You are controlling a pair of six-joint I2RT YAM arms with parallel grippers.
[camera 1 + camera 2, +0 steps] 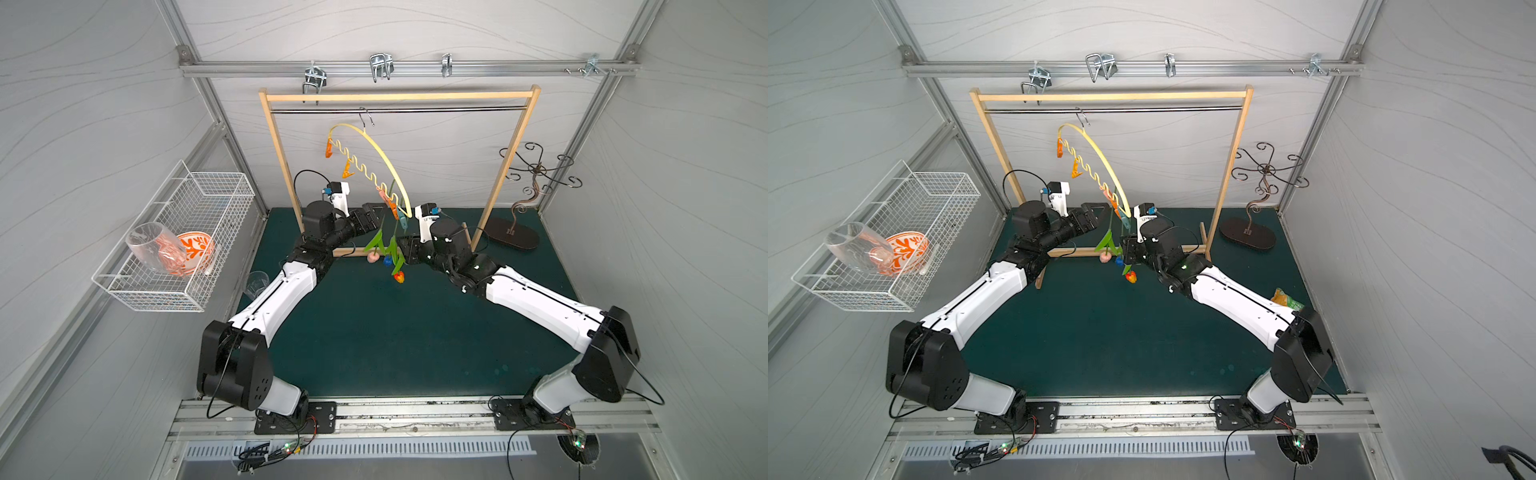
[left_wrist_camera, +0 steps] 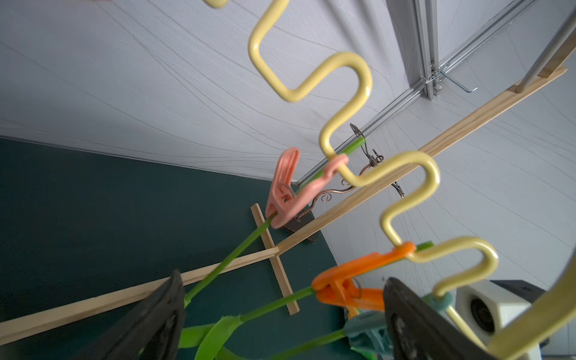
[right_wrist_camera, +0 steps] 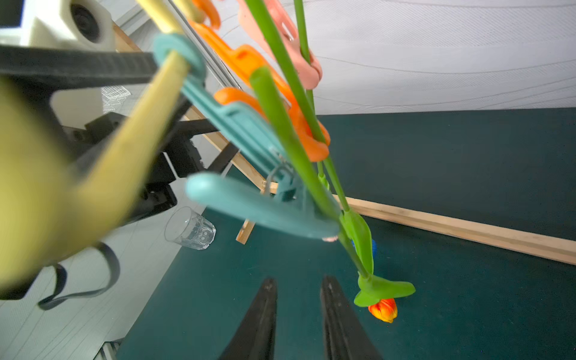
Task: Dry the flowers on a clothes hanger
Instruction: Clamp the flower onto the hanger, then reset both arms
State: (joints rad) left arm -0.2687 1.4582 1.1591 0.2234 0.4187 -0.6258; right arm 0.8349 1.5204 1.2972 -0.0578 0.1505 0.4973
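Left gripper [image 2: 282, 279]: I hold its jaws wide apart, empty, facing the clipped stems. Right gripper [image 3: 299, 280]: narrowly parted, empty, near the teal clothespin [image 3: 249, 199]. The flowers [image 1: 390, 249] hang head-down, each clipped by its stem, presumably to dry straight. The clothes hanger [image 2: 346, 56], hooked on the rack rail [image 1: 399, 110], tilts toward them.

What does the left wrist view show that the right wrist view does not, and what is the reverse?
Only the left wrist view: the wavy lower edge of the clothes hanger and the curly metal stand. Only the right wrist view: the orange tulip head and a glass standing upright. Both: the green stems held by the pink clothespin and the orange clothespin, and the wooden rack.
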